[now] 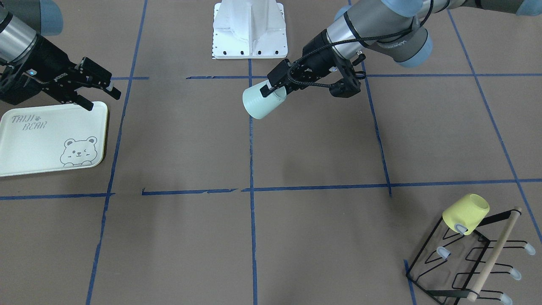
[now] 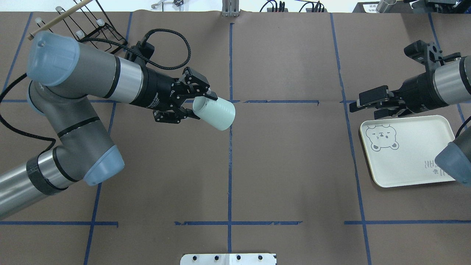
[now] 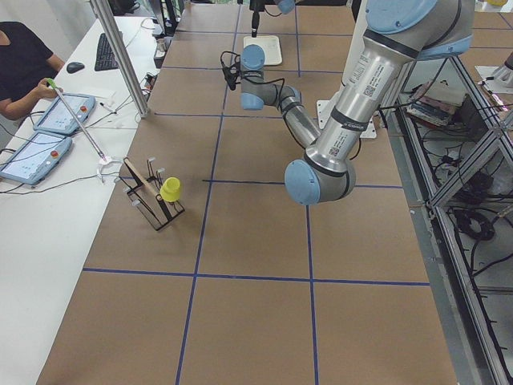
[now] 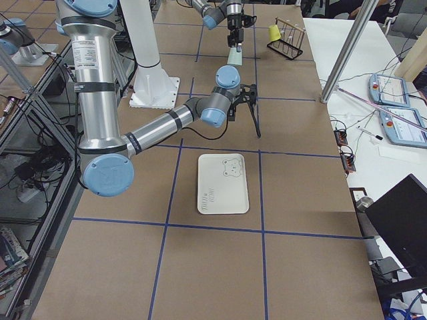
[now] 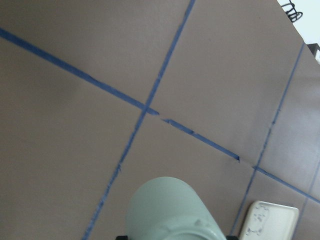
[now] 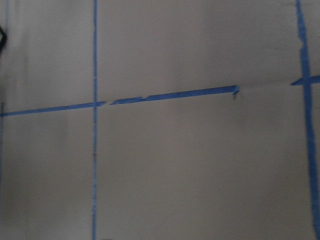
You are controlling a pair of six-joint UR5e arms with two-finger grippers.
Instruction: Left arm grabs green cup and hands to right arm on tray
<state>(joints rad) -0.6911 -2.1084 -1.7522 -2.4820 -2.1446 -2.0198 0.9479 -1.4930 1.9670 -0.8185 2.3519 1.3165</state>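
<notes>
Left end effector clenched on green cup rim, cup tilted above desk. Right end effector released, near tray edge. Advise presenting cup body unobstructed

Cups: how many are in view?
2. Green cup held by left gripper above the table's middle; yellow cup hung on the rack. None seems hidden.

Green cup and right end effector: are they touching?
Apart. The overhead view shows a wide gap between the green cup, held by the left end effector, and the right end effector.
</notes>
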